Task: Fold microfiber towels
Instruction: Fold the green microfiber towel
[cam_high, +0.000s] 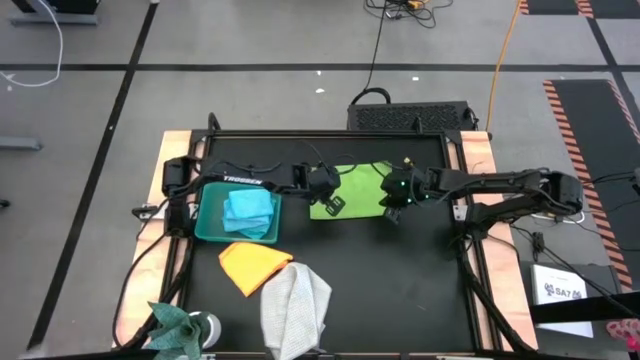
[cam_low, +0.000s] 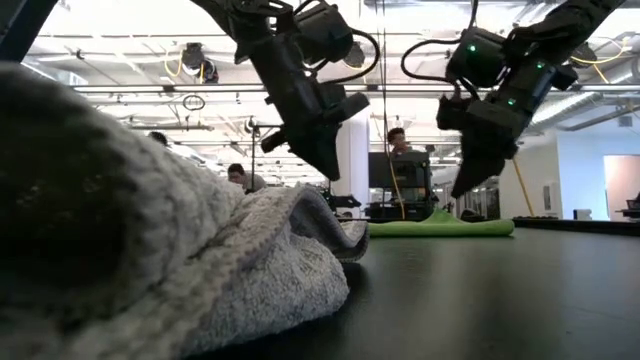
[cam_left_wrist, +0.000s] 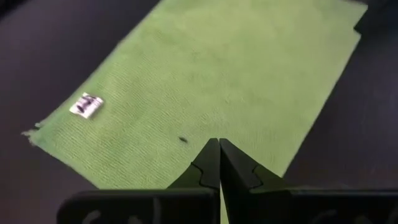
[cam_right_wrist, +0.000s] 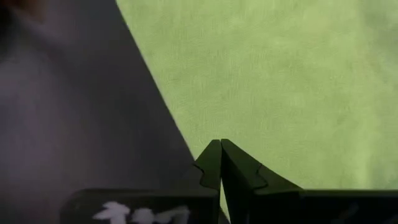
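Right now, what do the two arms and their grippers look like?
Both arms are dark, nearly black, and jointed. The left arm carries white lettering along one link. The right arm shows small green lights near its wrist. Black cables loop off both wrists in the low view. The left gripper and right gripper each have two dark fingers tapering to points, notched along the outer edges.
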